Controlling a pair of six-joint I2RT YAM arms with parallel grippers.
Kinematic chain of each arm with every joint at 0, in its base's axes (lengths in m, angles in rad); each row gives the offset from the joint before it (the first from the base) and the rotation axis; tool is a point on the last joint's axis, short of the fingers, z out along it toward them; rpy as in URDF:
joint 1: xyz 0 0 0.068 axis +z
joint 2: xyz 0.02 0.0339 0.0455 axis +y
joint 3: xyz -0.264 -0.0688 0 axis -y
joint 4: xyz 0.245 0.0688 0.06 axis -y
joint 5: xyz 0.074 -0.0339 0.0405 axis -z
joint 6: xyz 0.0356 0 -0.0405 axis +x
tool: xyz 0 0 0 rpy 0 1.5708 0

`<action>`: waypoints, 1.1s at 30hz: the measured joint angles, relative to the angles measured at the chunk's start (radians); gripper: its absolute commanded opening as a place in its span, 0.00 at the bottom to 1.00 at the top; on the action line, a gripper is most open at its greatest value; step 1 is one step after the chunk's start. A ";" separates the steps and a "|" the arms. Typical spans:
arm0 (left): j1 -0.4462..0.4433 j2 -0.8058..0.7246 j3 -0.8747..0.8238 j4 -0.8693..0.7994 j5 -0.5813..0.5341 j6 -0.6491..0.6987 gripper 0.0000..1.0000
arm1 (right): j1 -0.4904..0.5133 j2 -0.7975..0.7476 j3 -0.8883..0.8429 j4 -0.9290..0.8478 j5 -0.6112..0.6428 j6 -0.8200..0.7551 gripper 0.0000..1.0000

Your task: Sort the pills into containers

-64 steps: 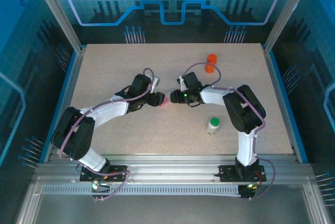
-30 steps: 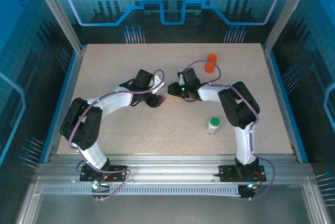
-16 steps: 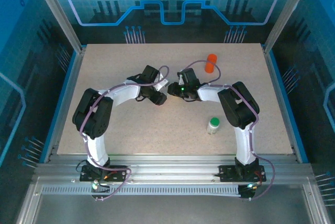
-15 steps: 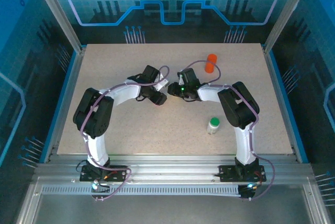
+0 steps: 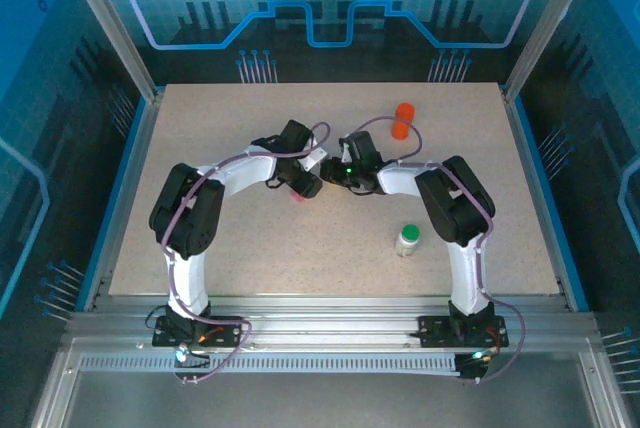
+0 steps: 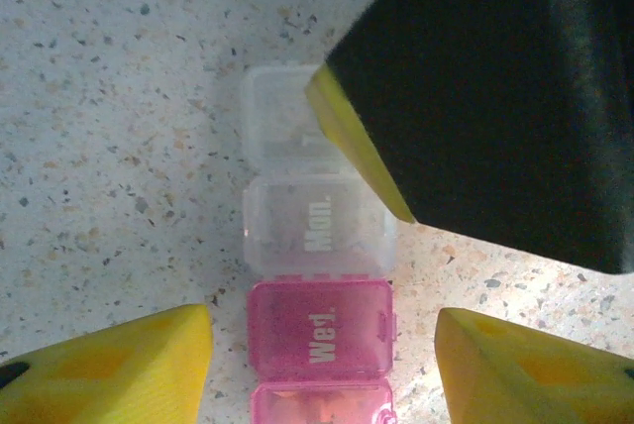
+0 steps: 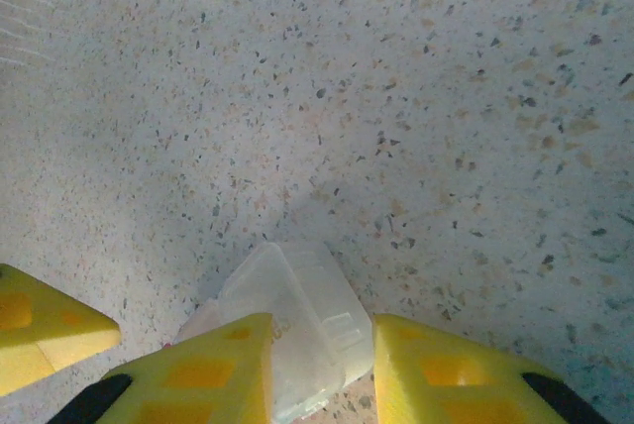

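The containers (image 6: 317, 236) form one small pill box lying flat on the speckled table, with colourless compartments beyond pink ones (image 6: 319, 330). My left gripper (image 6: 322, 333) hangs open above it, and bare table shows between each yellow fingertip and the pink "Wed." compartment. My right gripper (image 7: 322, 325) is shut on the colourless end compartment (image 7: 307, 290), and its black body (image 6: 475, 87) covers part of the box. From above, the left gripper (image 5: 305, 185) and the right gripper (image 5: 331, 173) meet mid-table, with a pink edge of the box (image 5: 297, 197) showing. Orange-pink pills show through the lid of the nearest pink compartment.
An orange bottle (image 5: 402, 120) stands at the back right of the table (image 5: 215, 256). A green-capped bottle (image 5: 408, 239) stands front right, close to the right arm's elbow. Metal posts and blue panels wall in the table.
The left arm has swung right and back, bringing its gripper over the pill box beside the right gripper. The right arm has hardly moved.
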 measured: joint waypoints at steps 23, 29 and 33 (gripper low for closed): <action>0.011 0.056 0.065 -0.082 0.027 -0.032 0.54 | 0.000 0.003 -0.006 0.015 -0.012 0.009 0.29; 0.011 0.063 0.065 -0.084 0.029 -0.034 0.54 | 0.000 0.003 -0.006 0.015 -0.012 0.009 0.29; 0.011 0.071 0.065 -0.087 0.026 -0.031 0.53 | 0.000 0.003 -0.006 0.015 -0.012 0.009 0.30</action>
